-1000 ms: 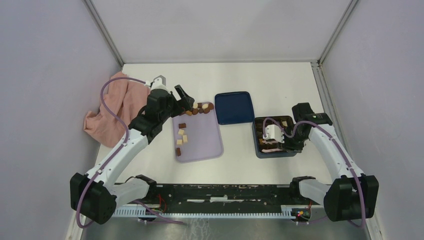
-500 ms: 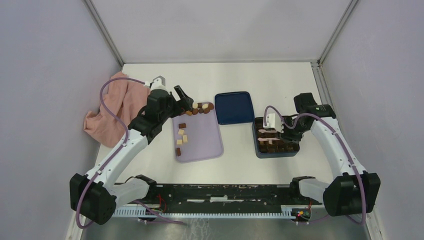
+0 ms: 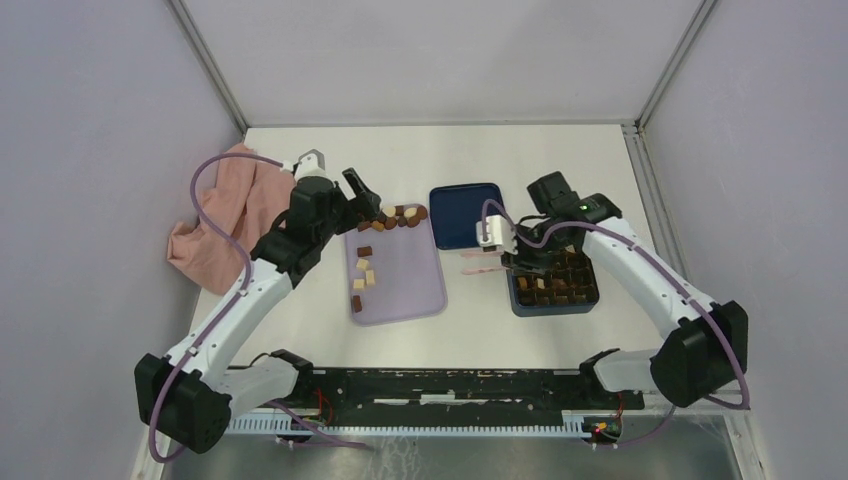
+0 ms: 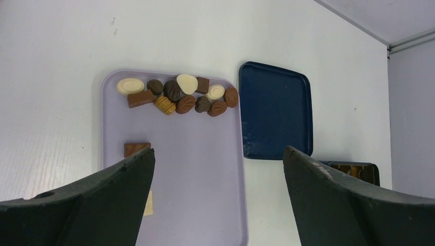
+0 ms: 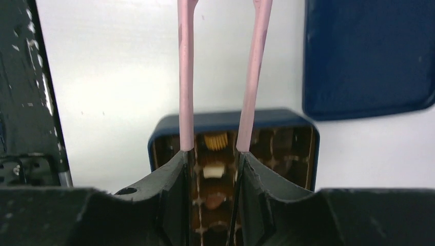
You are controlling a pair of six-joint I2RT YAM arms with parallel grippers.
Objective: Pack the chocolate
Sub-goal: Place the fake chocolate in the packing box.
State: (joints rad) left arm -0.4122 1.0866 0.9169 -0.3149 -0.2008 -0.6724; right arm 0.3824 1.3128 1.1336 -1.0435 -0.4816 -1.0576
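The right gripper pinches pink tweezers, which are open and empty; the left gripper is spread wide.

White table: pink cloth (far left), lilac tray, blue lid, blue box.

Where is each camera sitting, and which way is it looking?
Top camera: above and behind the arms, facing down at the table; left arm and right arm show.
Left wrist: looks down at the lilac tray of chocolate; open left gripper shows.
Right wrist: looks down at the box; right gripper pinching pink tongs shows.
Both wrist views share the blue lid.
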